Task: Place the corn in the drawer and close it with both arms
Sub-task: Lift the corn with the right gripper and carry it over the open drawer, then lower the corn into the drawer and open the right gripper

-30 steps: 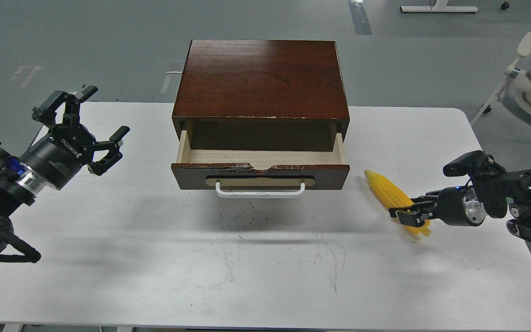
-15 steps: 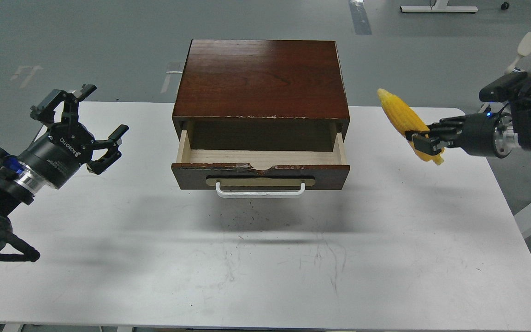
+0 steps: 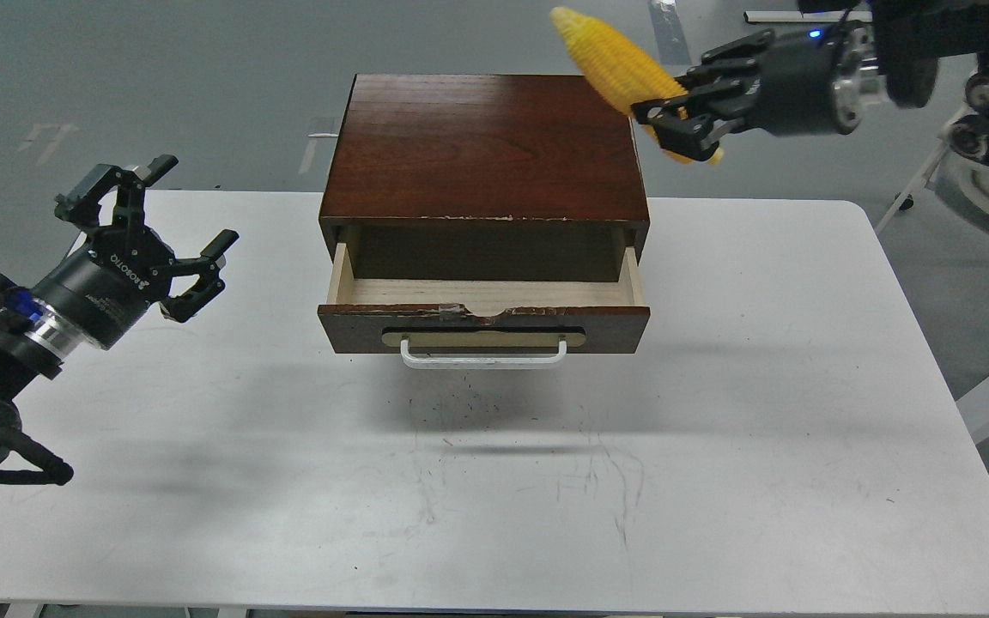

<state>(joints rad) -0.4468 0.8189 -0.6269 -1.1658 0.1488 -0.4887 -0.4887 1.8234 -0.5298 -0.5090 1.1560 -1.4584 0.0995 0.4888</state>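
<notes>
The yellow corn [image 3: 610, 58] is held high in the air, tilted, above the back right corner of the brown cabinet [image 3: 486, 146]. My right gripper [image 3: 675, 124] is shut on its thick lower end. The drawer [image 3: 484, 319] stands pulled open, its pale wood interior empty, its white bar handle [image 3: 483, 354] facing me. My left gripper [image 3: 170, 221] is open and empty, hovering over the table's left side, well left of the drawer.
The cabinet stands at the back middle of the white table [image 3: 494, 481]. The table's right edge [image 3: 932, 343] lies under my right arm. White chair parts [image 3: 988, 180] stand on the floor to the far right.
My right gripper has lifted the corn off the table at the right and carried it up and left, to above the cabinet's back right corner. The left arm has barely moved.
</notes>
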